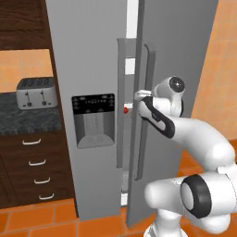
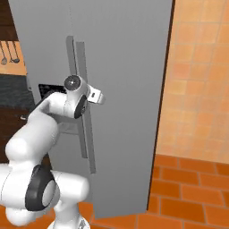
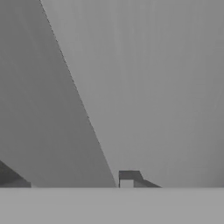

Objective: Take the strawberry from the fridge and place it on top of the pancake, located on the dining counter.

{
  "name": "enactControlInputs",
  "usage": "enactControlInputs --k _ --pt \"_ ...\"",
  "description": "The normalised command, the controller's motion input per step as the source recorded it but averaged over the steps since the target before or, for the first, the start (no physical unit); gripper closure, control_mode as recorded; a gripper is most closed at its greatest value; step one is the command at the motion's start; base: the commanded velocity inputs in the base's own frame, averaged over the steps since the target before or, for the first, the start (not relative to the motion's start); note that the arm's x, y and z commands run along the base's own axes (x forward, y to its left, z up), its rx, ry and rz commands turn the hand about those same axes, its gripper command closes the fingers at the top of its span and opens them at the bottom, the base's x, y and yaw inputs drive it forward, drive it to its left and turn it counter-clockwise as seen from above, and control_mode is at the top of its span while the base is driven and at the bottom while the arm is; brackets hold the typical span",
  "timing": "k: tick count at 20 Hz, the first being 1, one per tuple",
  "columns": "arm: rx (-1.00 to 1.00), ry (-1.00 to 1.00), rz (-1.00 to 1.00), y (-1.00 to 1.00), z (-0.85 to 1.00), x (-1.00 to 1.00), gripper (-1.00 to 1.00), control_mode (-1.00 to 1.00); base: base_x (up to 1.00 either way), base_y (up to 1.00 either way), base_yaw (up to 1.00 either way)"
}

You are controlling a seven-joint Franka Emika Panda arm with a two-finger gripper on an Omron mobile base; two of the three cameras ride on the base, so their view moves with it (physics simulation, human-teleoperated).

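Observation:
The grey steel fridge [image 1: 92, 60] stands in front of me, its right door [image 1: 180, 51] slightly ajar. Through the gap between the doors a tiny red strawberry [image 1: 126, 110] shows at mid height. My gripper [image 1: 139, 96] is pressed up against the right door's long vertical handle [image 1: 147, 111], by the door's inner edge. From the right base view the gripper [image 2: 99, 97] reaches just past that handle [image 2: 85, 125] toward the door face. In the hand view one fingertip [image 3: 127, 178] sits on grey door surface; whether the jaws grip the handle I cannot tell. The pancake and dining counter are out of view.
Left of the fridge is a dark speckled wall counter [image 1: 28, 121] carrying a silver toaster [image 1: 36, 91], with dark wood drawers [image 1: 37, 166] below. An orange tiled wall [image 2: 201, 80] rises to the right of the fridge. The floor [image 2: 188, 192] is orange tile.

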Motion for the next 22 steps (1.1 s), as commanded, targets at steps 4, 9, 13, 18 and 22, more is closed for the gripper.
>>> enactControlInputs --k 4,9,13,18,22 --pt "0.07 0.0 0.05 -1.0 0.0 -0.86 1.0 -1.0 0.0 0.0 0.0" --pt "0.05 0.0 0.03 -1.0 0.0 -0.79 1.0 -1.0 0.0 0.0 0.0" --pt "0.08 -0.04 0.01 -1.0 -0.08 -0.55 1.0 -1.0 0.0 0.0 0.0" --pt "0.1 -0.07 0.01 -1.0 -0.15 -0.5 1.0 -1.0 0.0 0.0 0.0" --pt "0.11 -0.02 0.0 -1.0 -0.11 -0.46 1.0 -1.0 0.0 0.0 0.0"
